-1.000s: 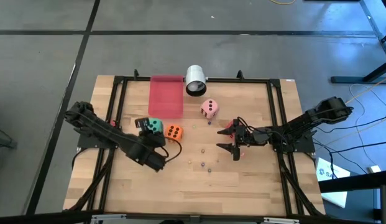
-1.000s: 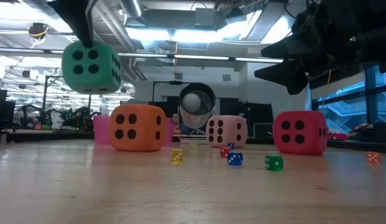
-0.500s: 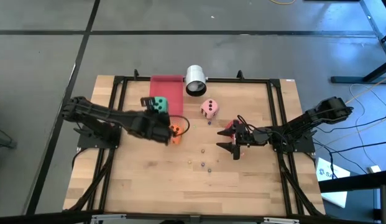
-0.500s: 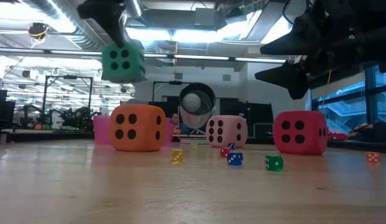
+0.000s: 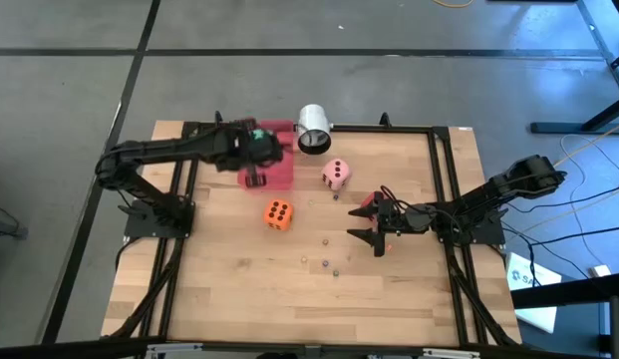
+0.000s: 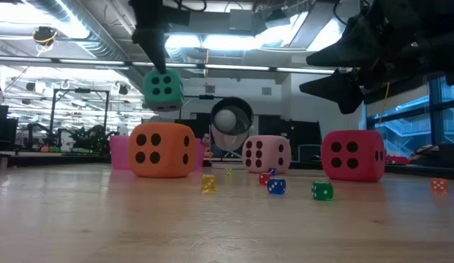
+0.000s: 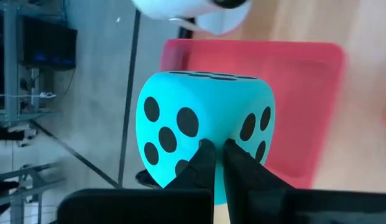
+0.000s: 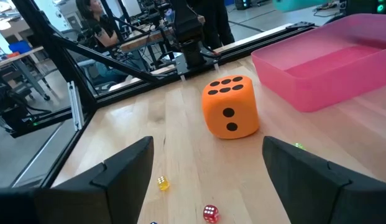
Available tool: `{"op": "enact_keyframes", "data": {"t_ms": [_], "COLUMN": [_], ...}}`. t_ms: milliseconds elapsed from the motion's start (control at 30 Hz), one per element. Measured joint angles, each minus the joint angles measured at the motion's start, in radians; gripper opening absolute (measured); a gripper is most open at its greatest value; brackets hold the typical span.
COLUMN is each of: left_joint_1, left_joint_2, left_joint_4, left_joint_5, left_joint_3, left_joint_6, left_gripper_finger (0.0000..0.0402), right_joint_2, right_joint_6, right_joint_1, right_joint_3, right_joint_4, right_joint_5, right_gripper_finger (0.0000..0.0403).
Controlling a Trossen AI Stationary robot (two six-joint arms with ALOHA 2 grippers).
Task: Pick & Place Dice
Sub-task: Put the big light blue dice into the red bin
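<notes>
My left gripper (image 5: pixel 251 142) hangs over the pink tray (image 5: pixel 277 168) at the far left of the table, shut on the green die (image 5: pixel 255 131), which the low view shows in the air (image 6: pixel 163 90). On the wood rest the orange die (image 5: pixel 278 213), the pink die (image 5: pixel 336 174) and the red die (image 6: pixel 352 155). My right gripper (image 5: pixel 375 227) hovers open just above the red die (image 5: pixel 365 205), touching nothing. Its wrist view looks across at the orange die (image 8: pixel 230 106) and the tray (image 8: pixel 329 59). My left gripper pinches the green die between its two fingers (image 7: pixel 204 163) at the edge where two pip faces meet (image 7: pixel 216 138). The fingers point down from above. The die hangs below them, lifted clear, over the pink tray (image 7: pixel 298 93).
A white cylinder (image 5: pixel 313 129) lies on its side at the far edge beside the tray, open end toward the table. Several tiny coloured dice (image 6: pixel 275 186) are scattered on the middle of the table. A black frame (image 5: pixel 444 189) runs round the table's edges.
My left gripper has carried the green die from beside the orange die toward the far edge, ending over the pink tray, shut on it throughout. The orange die, earlier partly covered by the arm, now shows in the open. The right arm has kept still.
</notes>
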Motion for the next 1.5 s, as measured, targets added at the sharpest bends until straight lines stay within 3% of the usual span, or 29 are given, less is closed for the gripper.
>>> {"op": "enact_keyframes", "data": {"t_ms": [233, 667, 1200, 1500], "left_joint_1": [0.142, 0.265, 0.363, 0.367], "left_joint_2": [0.026, 0.167, 0.201, 0.200], "left_joint_4": [0.090, 0.163, 0.136, 0.203], "left_joint_5": [0.072, 0.135, 0.211, 0.223], "left_joint_3": [0.000, -0.029, -0.030, -0.122], "left_joint_6": [0.110, 0.221, 0.220, 0.233], "left_gripper_finger": [0.0002, 0.0002, 0.0001, 0.0001], "right_joint_2": [0.000, 0.000, 0.000, 0.000], "right_joint_6": [-0.026, -0.029, -0.029, -0.029], "right_joint_1": [0.000, 0.000, 0.000, 0.000], "right_joint_3": [0.000, 0.000, 0.000, 0.000], "right_joint_4": [0.000, 0.000, 0.000, 0.000], "right_joint_5": [0.000, 0.004, 0.045, 0.044], "right_gripper_finger": [0.0300, 0.0300, 0.0300, 0.0300]}}
